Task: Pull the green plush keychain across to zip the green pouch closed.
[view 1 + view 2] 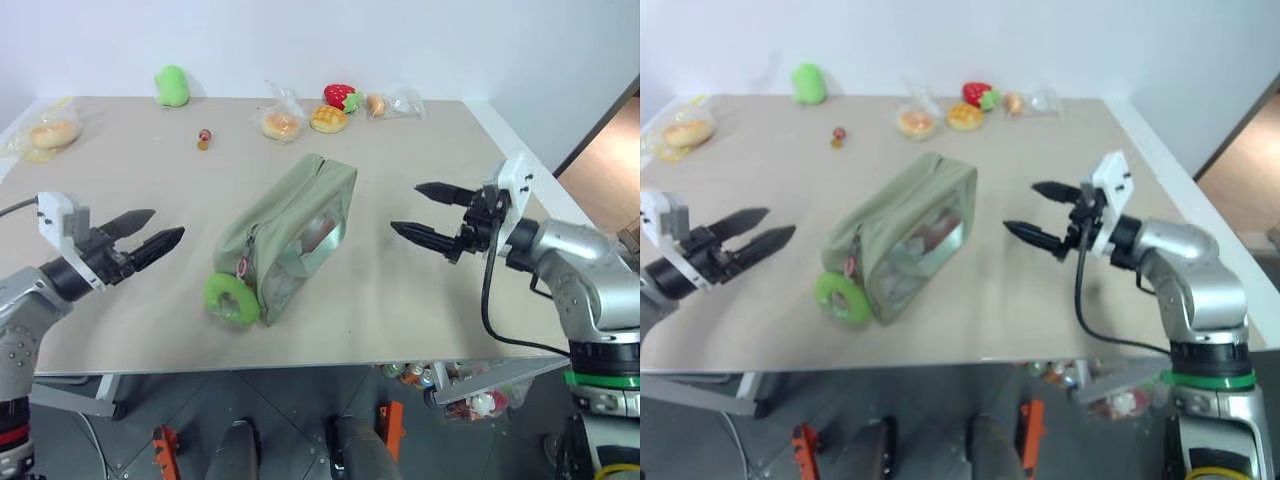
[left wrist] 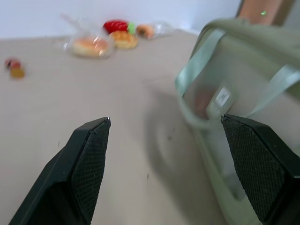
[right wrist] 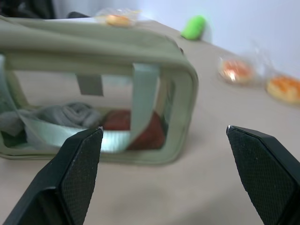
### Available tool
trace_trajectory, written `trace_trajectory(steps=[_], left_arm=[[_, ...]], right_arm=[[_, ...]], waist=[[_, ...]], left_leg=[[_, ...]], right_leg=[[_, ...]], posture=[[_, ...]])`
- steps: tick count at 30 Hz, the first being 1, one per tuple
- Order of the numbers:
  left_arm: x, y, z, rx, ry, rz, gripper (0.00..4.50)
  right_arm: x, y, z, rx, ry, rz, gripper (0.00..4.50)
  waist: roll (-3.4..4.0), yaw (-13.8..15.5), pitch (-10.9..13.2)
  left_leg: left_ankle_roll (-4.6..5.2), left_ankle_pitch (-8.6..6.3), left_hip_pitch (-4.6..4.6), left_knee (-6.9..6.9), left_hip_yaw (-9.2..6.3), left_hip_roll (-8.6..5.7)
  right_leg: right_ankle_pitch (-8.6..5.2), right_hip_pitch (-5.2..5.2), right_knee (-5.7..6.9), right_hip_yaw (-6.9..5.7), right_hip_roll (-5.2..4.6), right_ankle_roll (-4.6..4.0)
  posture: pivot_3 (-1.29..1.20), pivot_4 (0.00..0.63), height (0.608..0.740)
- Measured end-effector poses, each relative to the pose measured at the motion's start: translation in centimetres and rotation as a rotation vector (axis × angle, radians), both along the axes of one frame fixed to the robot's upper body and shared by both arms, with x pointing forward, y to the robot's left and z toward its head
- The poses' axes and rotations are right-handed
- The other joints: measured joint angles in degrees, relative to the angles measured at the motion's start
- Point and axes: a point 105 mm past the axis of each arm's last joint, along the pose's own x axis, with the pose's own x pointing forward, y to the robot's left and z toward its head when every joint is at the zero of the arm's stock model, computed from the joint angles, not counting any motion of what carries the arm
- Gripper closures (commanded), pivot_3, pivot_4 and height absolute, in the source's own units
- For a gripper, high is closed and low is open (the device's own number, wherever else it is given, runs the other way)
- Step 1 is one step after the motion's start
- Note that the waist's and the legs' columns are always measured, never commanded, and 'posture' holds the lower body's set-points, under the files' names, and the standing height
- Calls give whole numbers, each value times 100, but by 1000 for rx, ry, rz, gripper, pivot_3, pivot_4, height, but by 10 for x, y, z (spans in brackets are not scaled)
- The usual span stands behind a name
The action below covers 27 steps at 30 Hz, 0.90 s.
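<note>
You're at the approach: both grippers' fingers spread, empty, flanking the pouch mid-surface; keychain lies at its near end, so left gripper should reach it, right gripper steadying.

I count one green pouch on desk. One green plush keychain at its near end. One separate lime-green plush toy at far edge. Three clear bags of bread: one far left, two far centre. One loose bun. One strawberry toy. One small red-brown object. My two tools: left tool, right tool.
</note>
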Motion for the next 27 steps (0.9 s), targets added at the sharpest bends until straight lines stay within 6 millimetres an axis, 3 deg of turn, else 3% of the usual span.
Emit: trace_trajectory(steps=[4, 6, 9, 13, 22, 23, 24, 27], left_arm=[[-8, -23, 44, 42, -58, -196, 565], [-14, -31, 52, 50, -72, -256, 565], [-14, -34, 47, 40, -36, -287, 565], [-17, -44, 42, 58, -15, -342, 565], [-20, -46, 36, 61, 0, -347, 565], [-20, -46, 36, 61, -1, -346, 565], [-20, -45, 36, 59, -2, -343, 565], [-21, -43, 37, 48, -8, -335, 565]], right_arm=[[-8, 34, 33, -262, -154, 245, 118], [-11, 44, 37, -339, -198, 323, 118], [-7, 51, 28, -405, -182, 389, 118], [-3, 80, 23, -519, -249, 526, 118], [12, 100, 13, -578, -283, 594, 118], [12, 101, 14, -581, -289, 597, 623], [12, 101, 14, -582, -291, 599, 661], [16, 102, 9, -591, -282, 604, 1622]], waist=[[16, -13, 10], [15, -12, 8], [15, -12, 10], [22, -16, 14], [23, -8, 14], [22, -7, 14], [22, -7, 14], [23, -9, 14]], left_leg=[[0, 0, 11, -6, 2, 4], [-6, -5, 16, -10, 2, 6], [-11, -7, 4, -11, 3, 6], [-17, -12, 5, -14, 1, 15], [-21, -12, 11, -5, -1, 21], [-21, -12, 11, -5, -2, 21], [-21, -12, 13, -5, -2, 21], [-21, -12, 18, -4, -2, 21]], right_leg=[[0, 3, -1, 0, 3, 0], [-3, 8, 1, 0, 4, -1], [-8, 0, 4, 0, 5, 5], [-19, -3, 14, 3, 19, 12], [-25, -2, 39, 4, 25, 5], [-25, -2, 40, 3, 25, 4], [-26, -2, 42, 4, 25, 4], [-28, -2, 54, 4, 26, 0]], posture=[[0, 150, 740], [0, 150, 740], [0, 150, 740], [0, 150, 740], [0, 150, 740], [0, 150, 740], [0, 150, 740], [0, 150, 740]])
